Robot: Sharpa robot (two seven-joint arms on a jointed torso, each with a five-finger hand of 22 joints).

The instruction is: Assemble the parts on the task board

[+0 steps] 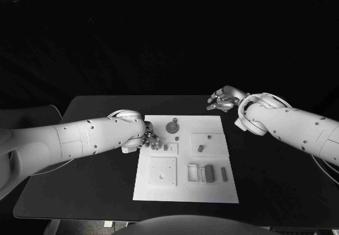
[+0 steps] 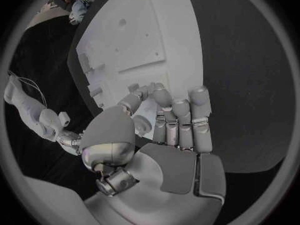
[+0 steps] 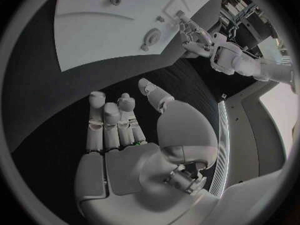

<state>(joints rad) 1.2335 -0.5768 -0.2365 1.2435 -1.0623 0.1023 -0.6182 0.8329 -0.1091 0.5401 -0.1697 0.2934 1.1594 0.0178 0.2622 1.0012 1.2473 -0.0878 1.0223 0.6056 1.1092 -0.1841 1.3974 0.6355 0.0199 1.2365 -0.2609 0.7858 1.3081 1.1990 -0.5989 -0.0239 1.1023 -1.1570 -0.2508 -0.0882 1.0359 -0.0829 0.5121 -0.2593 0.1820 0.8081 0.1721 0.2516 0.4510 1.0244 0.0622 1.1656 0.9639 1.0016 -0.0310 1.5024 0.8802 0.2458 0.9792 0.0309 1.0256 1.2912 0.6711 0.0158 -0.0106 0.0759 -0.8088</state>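
The white task board (image 1: 212,191) lies mid-table with grey parts on it: a round disc piece (image 1: 172,128), a small peg (image 1: 175,120), a short piece (image 1: 201,148) and upright bars (image 1: 209,173) near the right side. My left hand (image 1: 145,139) rests at the board's left edge, fingertips beside a small part (image 1: 164,146). In the left wrist view its fingers (image 2: 181,120) stretch out side by side toward the board (image 2: 137,35), with nothing seen in them. My right hand (image 1: 226,99) hovers over the black table past the board's far right corner, its palm (image 3: 125,160) bare and its fingers apart.
A square raised plate (image 1: 161,171) takes up the board's near left part, and a small open frame (image 1: 193,172) stands beside the bars. Black table (image 1: 275,186) surrounds the board on all sides. The right wrist view shows the disc piece (image 3: 151,36) and my left hand (image 3: 197,37).
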